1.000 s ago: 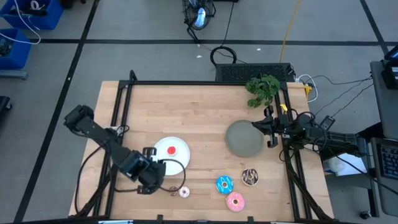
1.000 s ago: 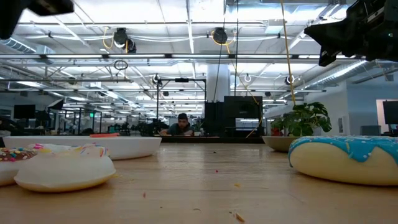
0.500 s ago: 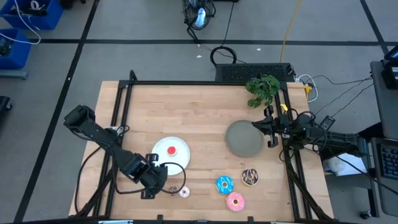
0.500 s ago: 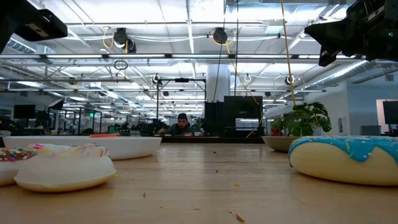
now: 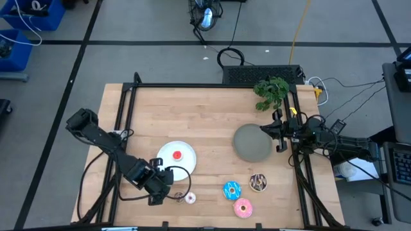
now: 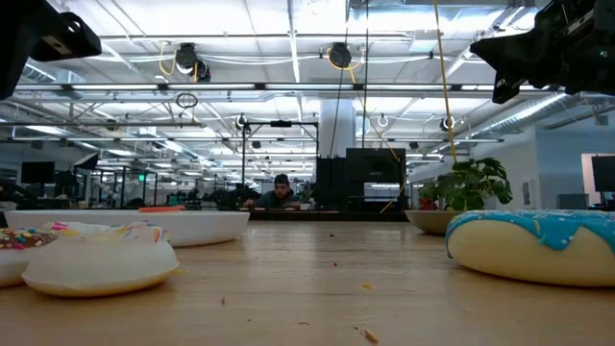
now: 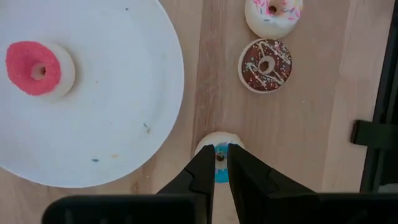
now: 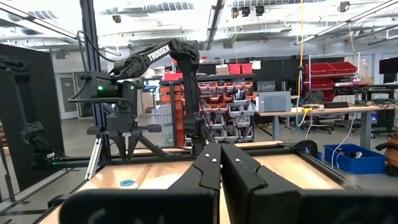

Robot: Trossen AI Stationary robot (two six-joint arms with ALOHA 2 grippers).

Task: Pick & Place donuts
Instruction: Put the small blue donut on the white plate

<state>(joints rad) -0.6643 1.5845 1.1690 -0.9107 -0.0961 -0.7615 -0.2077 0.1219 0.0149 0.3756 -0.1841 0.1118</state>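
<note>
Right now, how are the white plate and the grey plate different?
The white plate sits on the table's left half, beside the left gripper; the grey plate sits on the right, by the waiting right gripper. The white plate holds a red donut; the grey plate holds nothing. Both are round and lie flat on the wood.

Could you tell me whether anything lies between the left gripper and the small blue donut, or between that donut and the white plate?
Nothing visible does. The small blue donut sits right at the left gripper, with only bare wood between it and the white plate. The brown donut lies on the far side.
</note>
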